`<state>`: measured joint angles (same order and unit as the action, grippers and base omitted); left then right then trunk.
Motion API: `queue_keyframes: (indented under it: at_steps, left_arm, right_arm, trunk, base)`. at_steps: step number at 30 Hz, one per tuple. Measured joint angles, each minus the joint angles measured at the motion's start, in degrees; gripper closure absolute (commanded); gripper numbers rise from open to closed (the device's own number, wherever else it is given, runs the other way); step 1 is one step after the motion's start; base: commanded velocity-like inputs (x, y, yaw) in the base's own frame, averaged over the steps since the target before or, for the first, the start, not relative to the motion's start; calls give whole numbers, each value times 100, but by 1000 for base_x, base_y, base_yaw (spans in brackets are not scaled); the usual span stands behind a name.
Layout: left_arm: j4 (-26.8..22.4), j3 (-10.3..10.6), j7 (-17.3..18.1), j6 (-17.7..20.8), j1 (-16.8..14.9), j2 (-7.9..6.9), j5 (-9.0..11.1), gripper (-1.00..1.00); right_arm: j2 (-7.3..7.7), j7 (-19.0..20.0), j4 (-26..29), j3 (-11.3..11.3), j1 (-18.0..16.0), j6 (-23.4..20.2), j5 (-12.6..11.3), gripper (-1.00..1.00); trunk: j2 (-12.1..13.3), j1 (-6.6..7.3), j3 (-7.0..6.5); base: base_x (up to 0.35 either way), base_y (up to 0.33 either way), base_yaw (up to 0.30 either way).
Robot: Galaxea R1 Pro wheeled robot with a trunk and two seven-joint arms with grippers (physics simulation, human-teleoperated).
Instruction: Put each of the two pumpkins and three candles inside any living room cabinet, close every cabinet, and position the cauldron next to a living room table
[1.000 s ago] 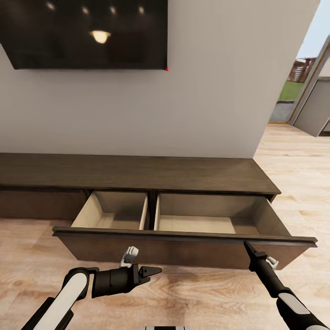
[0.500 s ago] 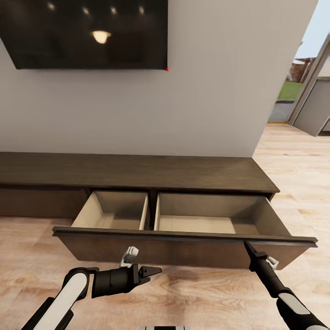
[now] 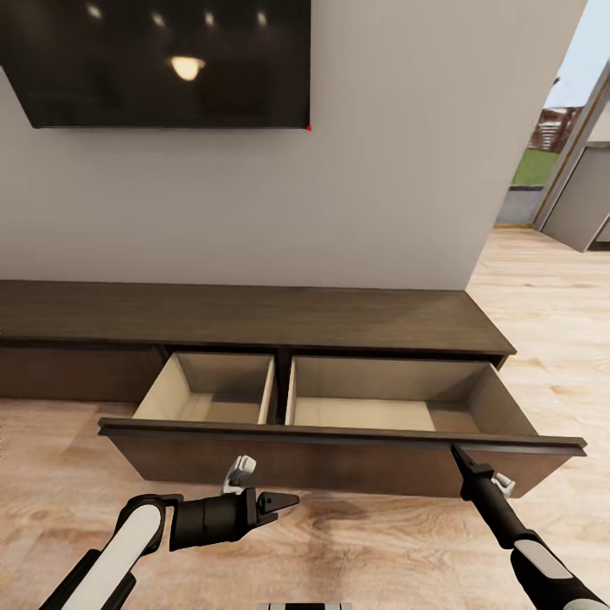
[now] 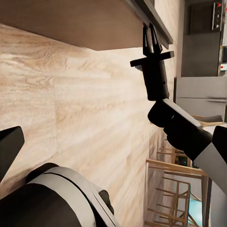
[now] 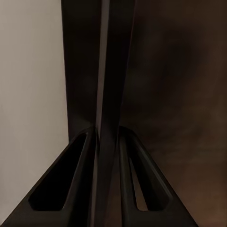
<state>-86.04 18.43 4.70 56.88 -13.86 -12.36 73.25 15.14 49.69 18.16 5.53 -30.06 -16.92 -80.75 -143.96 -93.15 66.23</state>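
Cabinet (image 3: 254,318) drawer stands pulled out before you, both beige compartments bare; your right gripper (image 3: 458,458) pinches the drawer front's top lip (image 5: 108,94), fingers clamped on it, while your left gripper (image 3: 284,501) hangs low over the floor, spread wide open on nothing; tug sideways and the lip may slip free, or the long front could skew and jam.

Dark-brown cabinet (image 3: 254,318) with pale beige drawer insides; light wood-grain floor (image 3: 381,551) below the black right gripper (image 3: 458,457); black left gripper (image 3: 280,501) on a white-and-black arm
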Motion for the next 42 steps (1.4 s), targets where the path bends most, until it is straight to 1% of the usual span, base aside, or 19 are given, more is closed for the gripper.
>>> queue_keyframes:
  at_steps: [3, 10, 11, 12, 24, 34, 36, 39, 40, 42]
  left_arm:
    - [0, 0, 0, 0, 0, 0, 0, -100]
    - [0, 0, 0, 0, 0, 0, -1, -100]
    - [0, 0, 0, 0, 0, 0, -1, -100]
    - [-1, -1, -1, 0, 1, 0, -1, -100]
    - [-1, -1, -1, 0, 1, 0, 0, -100]
    - [-1, -1, -1, 0, 1, 0, 0, -100]
    - [-1, -1, -1, 0, 1, 0, 0, -100]
    - [-1, -1, -1, 0, 1, 0, 0, -100]
    - [-1, -1, -1, 0, 1, 0, 0, -100]
    - [-1, -1, -1, 0, 1, 0, 0, -100]
  right_arm:
    - [0, -92, 4, -4, -43, -9, -6, 100]
    - [0, -100, 4, -3, -46, -9, -7, 100]
    - [0, -100, 4, -3, -46, -9, -7, -100]
    - [-2, 53, 15, -131, 35, -59, 5, -100]
    - [-2, 57, 15, -130, 36, -71, 4, -100]
    - [3, 34, 15, -147, 35, -89, 17, -100]
    - [8, 9, 15, -158, 35, -95, 22, -100]
    - [19, -129, 22, -178, 32, -115, 36, -100]
    - [31, -164, 26, -181, 33, -152, 41, -100]
    - [75, -208, 33, -186, 33, -402, 57, -100]
  trunk:
    - [0, 0, 0]
    - [0, 1, 0]
    - [0, 1, 0]
    - [-1, 2, 1]
    - [-1, 2, 1]
    - [-1, 0, 1]
    - [-1, 0, 1]
    - [-1, 0, 1]
    - [-1, 1, 1]
    - [-1, 1, 1]
  base:
    - [-38, 0, 0]
    - [-5, 0, 0]
    - [0, 0, 0]
    - [0, 0, 0]
    - [-8, 0, 0]
    - [-183, 0, 0]
    - [-208, 0, 0]
    - [-136, 0, 0]
    - [-47, 0, 0]
    - [-23, 0, 0]
